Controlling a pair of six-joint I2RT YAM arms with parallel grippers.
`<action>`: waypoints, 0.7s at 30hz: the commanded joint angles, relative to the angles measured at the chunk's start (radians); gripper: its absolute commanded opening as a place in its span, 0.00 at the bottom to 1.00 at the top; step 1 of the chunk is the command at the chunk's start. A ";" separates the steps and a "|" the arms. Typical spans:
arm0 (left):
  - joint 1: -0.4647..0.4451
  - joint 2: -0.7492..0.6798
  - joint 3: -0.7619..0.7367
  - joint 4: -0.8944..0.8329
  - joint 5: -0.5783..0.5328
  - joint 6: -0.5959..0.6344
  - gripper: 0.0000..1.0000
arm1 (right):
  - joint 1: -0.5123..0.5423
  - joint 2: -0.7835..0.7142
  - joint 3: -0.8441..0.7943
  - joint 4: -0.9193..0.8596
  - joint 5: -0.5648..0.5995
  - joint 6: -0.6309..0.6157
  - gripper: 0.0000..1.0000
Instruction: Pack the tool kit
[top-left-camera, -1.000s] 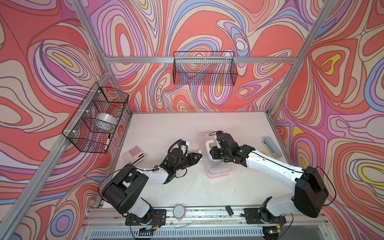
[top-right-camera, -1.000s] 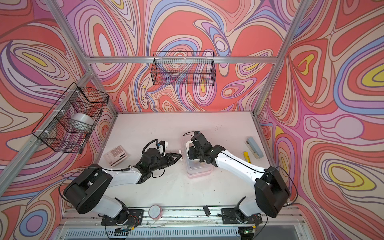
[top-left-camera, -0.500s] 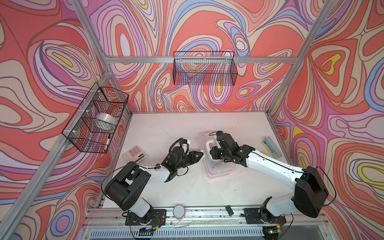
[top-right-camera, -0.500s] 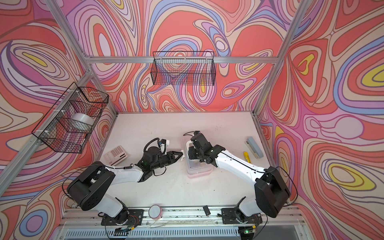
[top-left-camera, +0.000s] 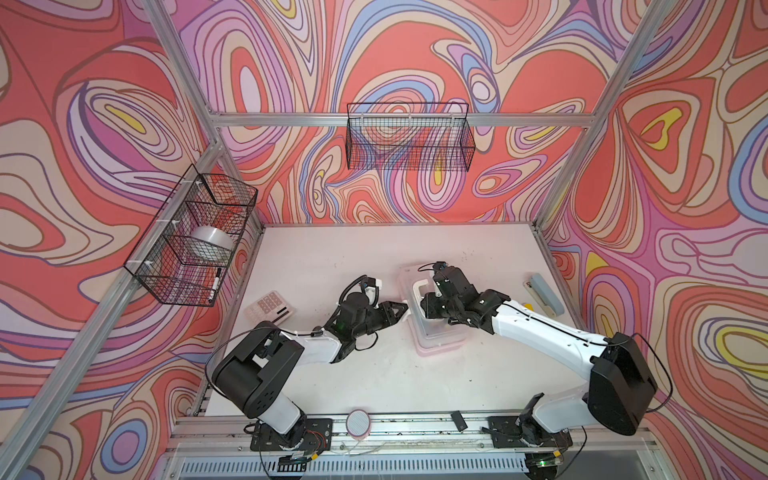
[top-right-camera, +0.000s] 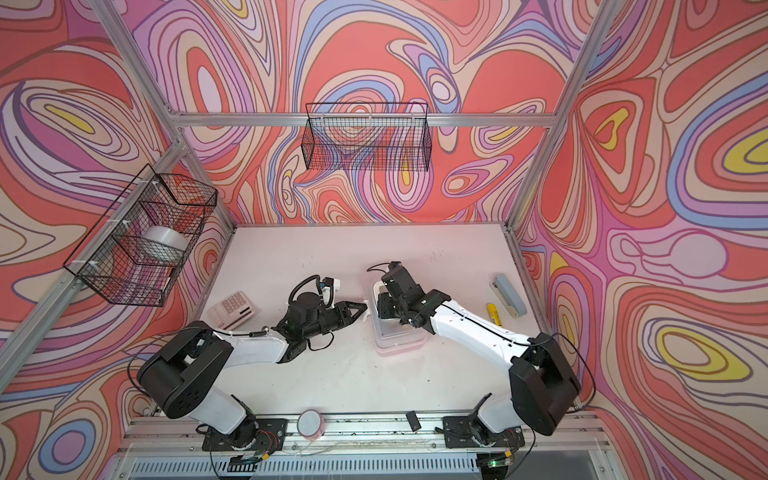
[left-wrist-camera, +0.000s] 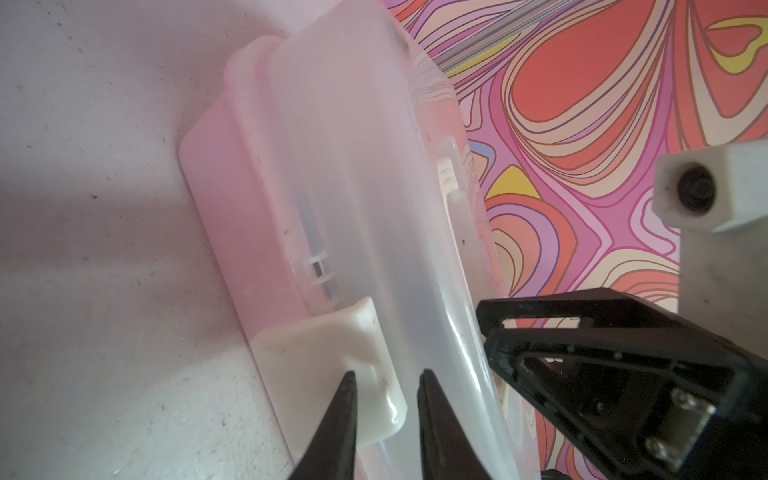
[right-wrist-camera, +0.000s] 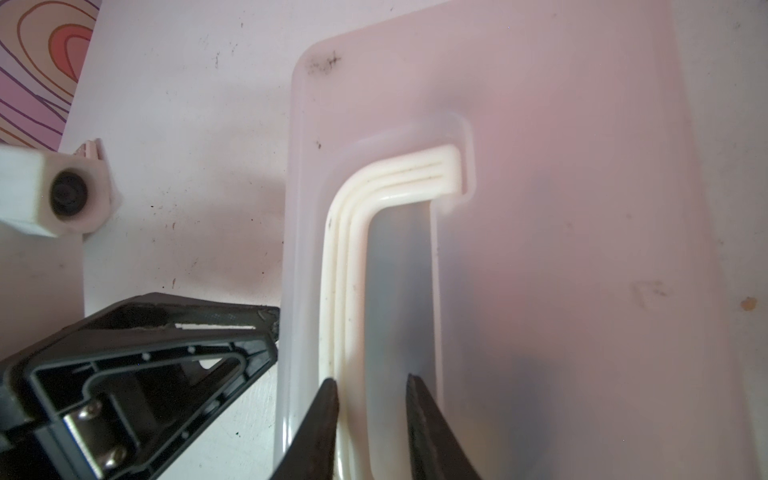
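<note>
The tool kit (top-left-camera: 436, 336) (top-right-camera: 399, 338) is a pale pink case with its translucent lid (right-wrist-camera: 561, 208) down, lying mid-table. What is inside does not show. My right gripper (top-left-camera: 428, 303) (right-wrist-camera: 372, 380) hangs over the middle of the case, jaws narrowly open astride the white handle (right-wrist-camera: 345, 232); one finger touches its outer rib and the other stands off it. My left gripper (top-left-camera: 405, 309) (left-wrist-camera: 386, 376) is at the case's left side, jaws narrowly open astride the lip of a white latch (left-wrist-camera: 316, 353), a slim gap left on one side.
A pinkish calculator (top-left-camera: 270, 309) lies left of the arms. A grey-blue bar (top-left-camera: 546, 293) and a small yellow item (top-right-camera: 494, 313) lie at the right edge. Wire baskets hang on the left wall (top-left-camera: 191, 241) and back wall (top-left-camera: 409, 137). A round puck (top-left-camera: 358, 423) sits on the front rail.
My left gripper has slid right until its tips reach the case's side at the latch, and its jaws have narrowed slightly. The right arm and the case have not moved.
</note>
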 joint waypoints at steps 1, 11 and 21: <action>-0.008 0.020 -0.007 0.021 0.012 -0.008 0.27 | -0.006 0.014 -0.013 -0.076 0.045 -0.013 0.29; -0.024 0.010 0.006 -0.052 -0.016 0.027 0.29 | -0.005 0.027 -0.008 -0.076 0.042 -0.008 0.29; -0.039 0.042 0.023 -0.059 -0.016 0.022 0.29 | -0.006 0.040 -0.005 -0.077 0.040 -0.008 0.29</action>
